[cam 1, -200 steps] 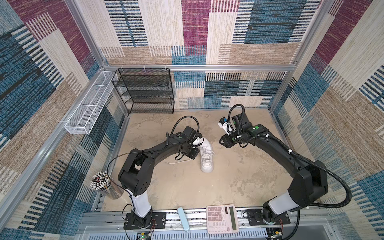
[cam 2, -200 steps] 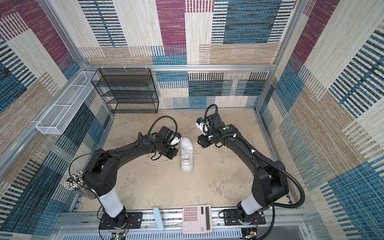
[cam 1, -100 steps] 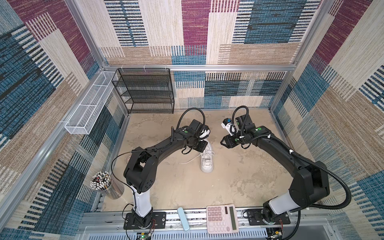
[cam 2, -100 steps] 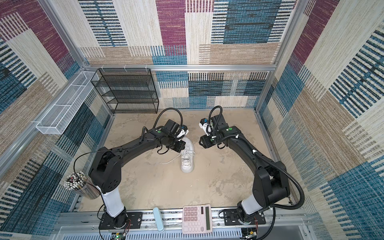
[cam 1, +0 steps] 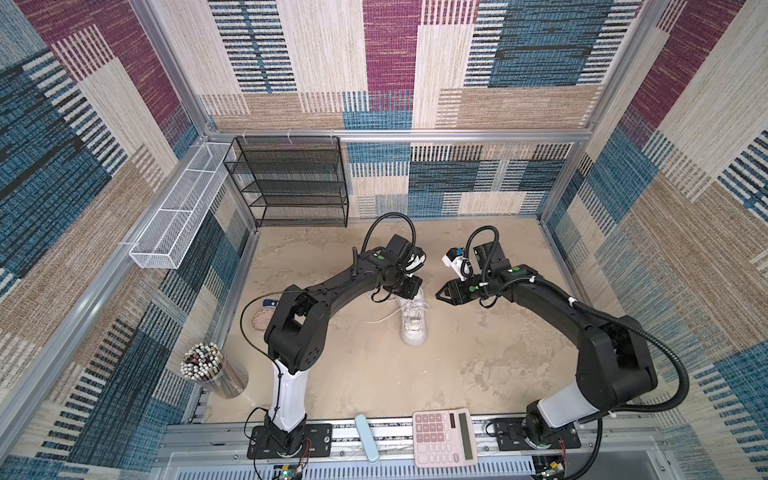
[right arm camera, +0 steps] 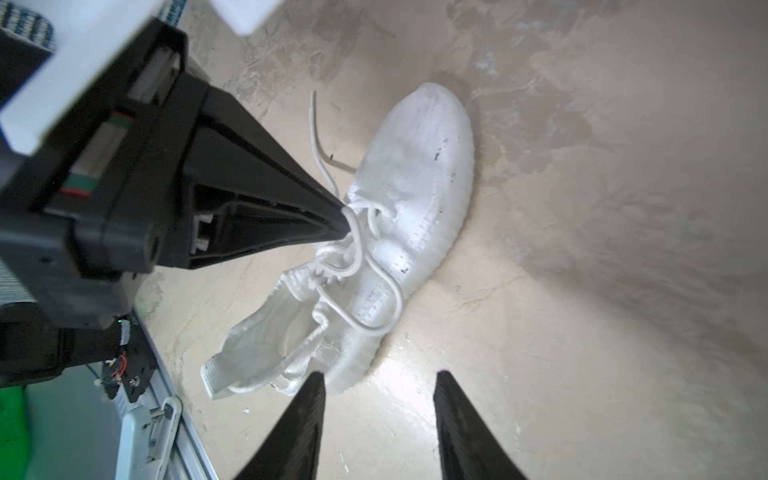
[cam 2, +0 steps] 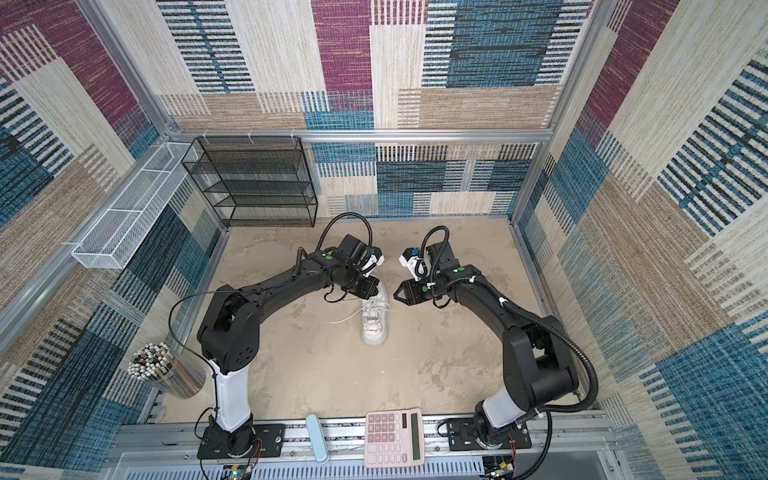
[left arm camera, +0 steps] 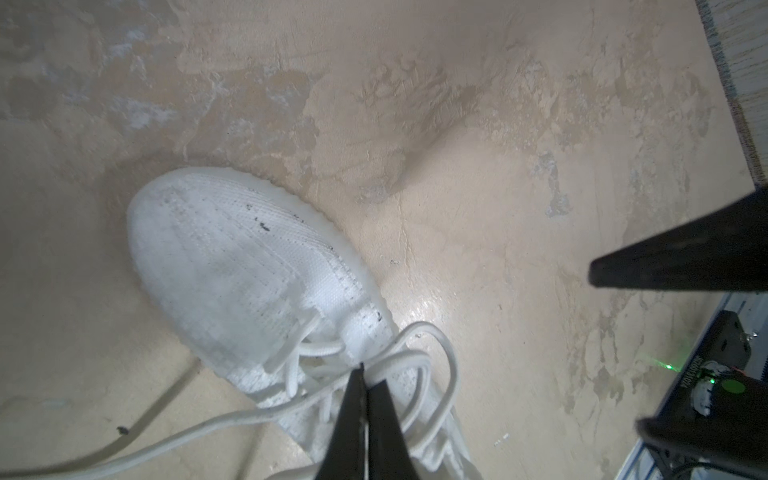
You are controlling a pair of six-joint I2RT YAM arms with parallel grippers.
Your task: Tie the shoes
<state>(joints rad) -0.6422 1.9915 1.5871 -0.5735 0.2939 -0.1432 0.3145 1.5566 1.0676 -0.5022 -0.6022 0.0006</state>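
In both top views the white sneaker [cam 1: 413,326] [cam 2: 375,326] rests on the tan tabletop [cam 1: 478,353]. Its long axis runs from the toe end, hidden under the left arm's wrist, to the heel, which points at the pink calculator [cam 1: 444,438] well beyond it. The left gripper [cam 1: 409,293] hangs right over the sneaker's lacing. The right gripper [cam 1: 441,296] sits off the sneaker's side, level with the toe end, tips aimed at it but apart from it. A loose lace end [cam 1: 380,319] trails off the sneaker's far side from the right gripper. The calculator's key markings are too small to read.

In the left wrist view the left gripper [left arm camera: 362,374] has its jaws pressed together, clamped on the laces [left arm camera: 399,359] over the sneaker's tongue. The right gripper [left arm camera: 619,349] shows past the sneaker's side, fingers parted. White print on a small black board [left arm camera: 692,370] there is too blurred to read.

In the right wrist view the right gripper [right arm camera: 379,374] stands parted with nothing between its fingers, the sneaker's heel collar just ahead. A slack loop [right arm camera: 401,301] of lace lies on the sneaker's near flank — likely what the coming move turns on, since it lies ahead of the free right gripper, across the long axis. No brand shows on the sneaker.
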